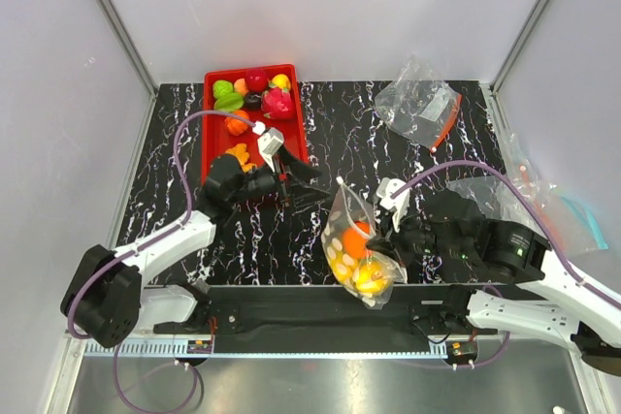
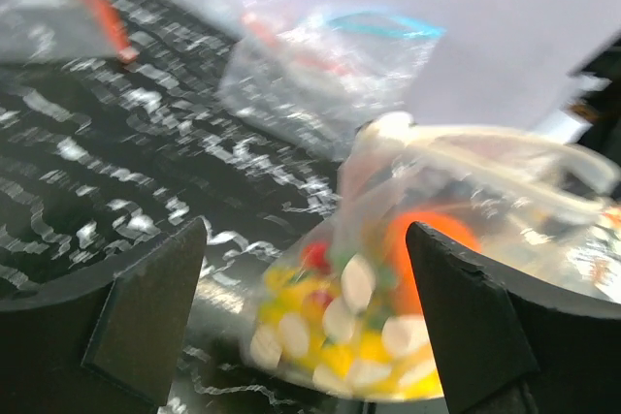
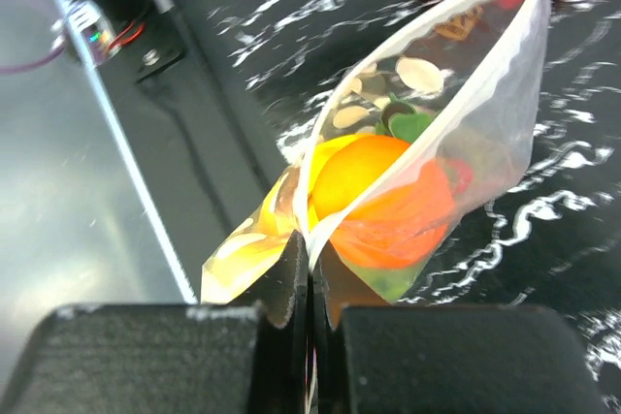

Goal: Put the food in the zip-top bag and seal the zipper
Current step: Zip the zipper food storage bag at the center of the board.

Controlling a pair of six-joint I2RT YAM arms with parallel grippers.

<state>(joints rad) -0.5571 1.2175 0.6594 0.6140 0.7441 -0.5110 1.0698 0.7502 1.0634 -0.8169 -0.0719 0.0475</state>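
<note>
R gripper [image 3: 309,261] pinches small clear dotted plastic bag [image 1: 351,239] at front of black marbled table [image 1: 408,147] (round orange toy fruit [image 3: 398,215] inside). L gripper [image 1: 306,181] spread wide; should squeeze thin whitish zipper strip [image 2: 505,152] flat, slow.

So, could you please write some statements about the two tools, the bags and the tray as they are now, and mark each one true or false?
1. The right tool is shut on an edge of the dotted bag. True.
2. The left tool is also clamped on that bag. False: its jaws stand open with nothing gripped between them.
3. An orange fruit is inside the dotted bag. True.
4. The red tray has nothing in it. False: several toy fruits lie in it.
5. The bag with the orange-red zipper lies on the table, apart from both tools. True.
</note>
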